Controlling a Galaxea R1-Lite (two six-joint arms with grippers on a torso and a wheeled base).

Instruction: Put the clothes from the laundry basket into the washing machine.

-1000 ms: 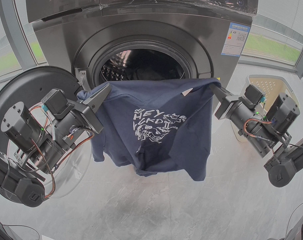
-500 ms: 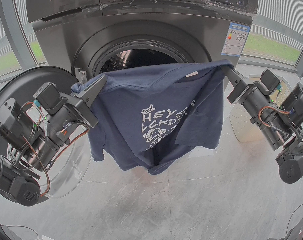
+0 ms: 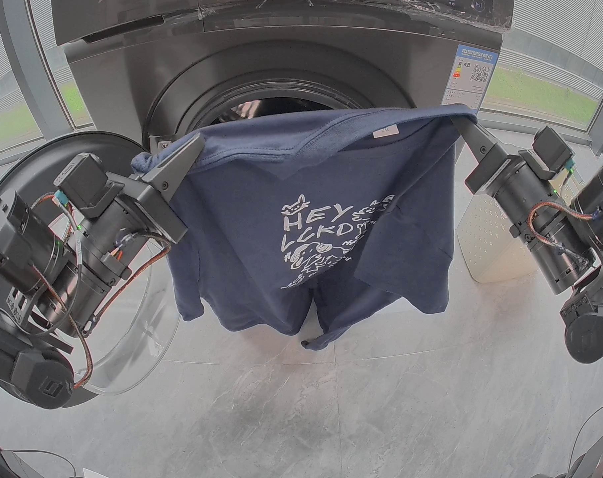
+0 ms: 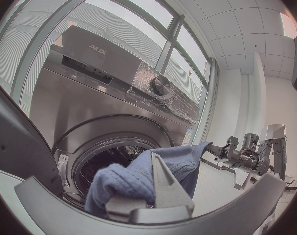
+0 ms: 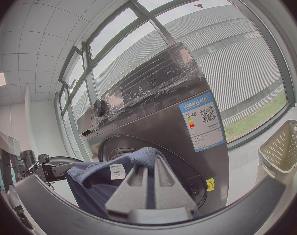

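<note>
A navy T-shirt (image 3: 314,227) with white print hangs spread out in front of the washing machine (image 3: 281,54), covering most of its round drum opening (image 3: 261,107). My left gripper (image 3: 188,151) is shut on the shirt's left shoulder, and the same grip shows in the left wrist view (image 4: 148,170). On the other side my right gripper (image 3: 462,127) is shut on the right shoulder (image 5: 148,160). The shirt's top edge runs level with the upper part of the opening. The cream laundry basket (image 3: 494,240) stands on the floor at the right, partly hidden by my right arm.
The machine's round door (image 3: 62,167) stands swung open to the left, behind my left arm. Grey tiled floor (image 3: 328,406) lies below the hanging shirt. Large windows run behind and beside the machine.
Both grippers have lifted the shirt and drawn it wider apart; its top edge rose from the lower half of the drum opening to near its top. The hem swung up off its lower position.
</note>
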